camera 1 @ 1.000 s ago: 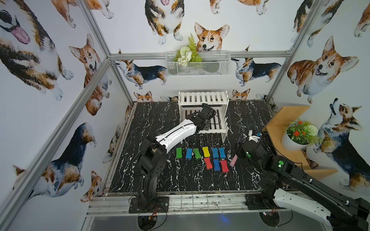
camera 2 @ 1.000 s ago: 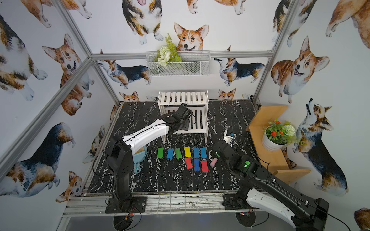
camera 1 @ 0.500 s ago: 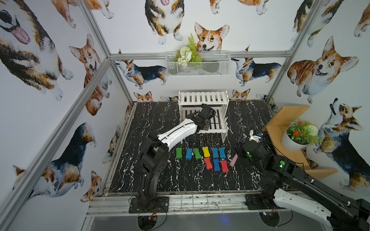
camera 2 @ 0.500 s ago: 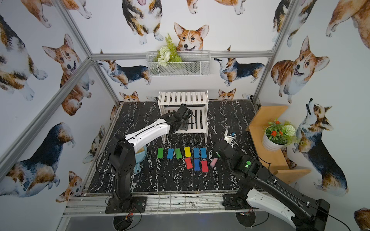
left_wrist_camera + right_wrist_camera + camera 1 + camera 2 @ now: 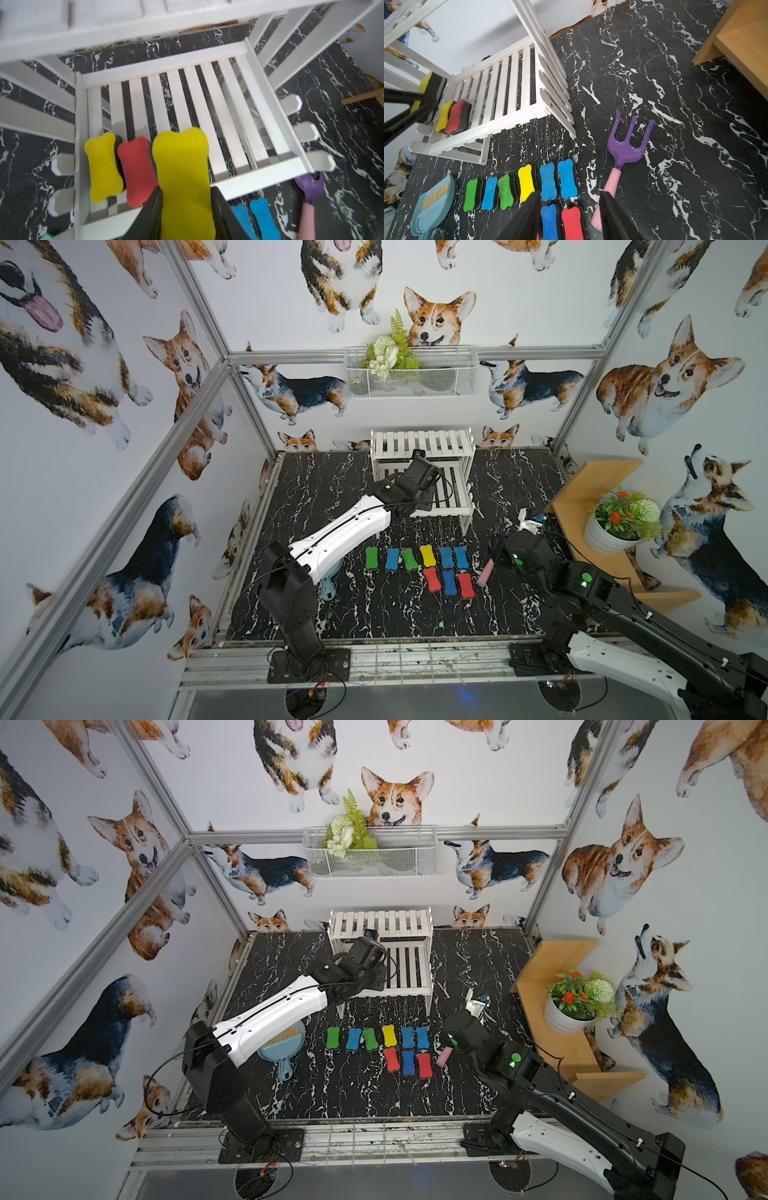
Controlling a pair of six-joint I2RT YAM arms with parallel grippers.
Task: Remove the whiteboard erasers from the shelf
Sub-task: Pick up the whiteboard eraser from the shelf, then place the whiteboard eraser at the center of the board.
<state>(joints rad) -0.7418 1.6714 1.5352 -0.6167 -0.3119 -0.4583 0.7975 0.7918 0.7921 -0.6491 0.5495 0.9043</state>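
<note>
The yellow eraser point(image 5: 185, 166) is pinched by its long sides in the left gripper point(image 5: 186, 188), whose jaws are closed on the foam. It hangs just above the slats of the lower tier of the shelf point(image 5: 187, 93), beneath the top tier. Gripping the sides probably keeps the fingers clear of the slats, and the low, slanted reach suits the narrow gap between the tiers.

Just left of it, a second yellow eraser point(image 5: 104, 166) and a red eraser point(image 5: 136, 172) sit close together at the near left corner of that tier, so two are already in place.

Nine erasers point(image 5: 427, 556) lie in two tidy rows on the black marble table point(image 5: 374, 614) in front of the shelf.

The right gripper point(image 5: 569, 195) hovers over the right end of those rows with its jaws apart and empty. It is beside the toy rake point(image 5: 625, 145), seemingly parked out of the left arm's way. A blue dustpan point(image 5: 282, 1048) lies on the table under the left arm.
</note>
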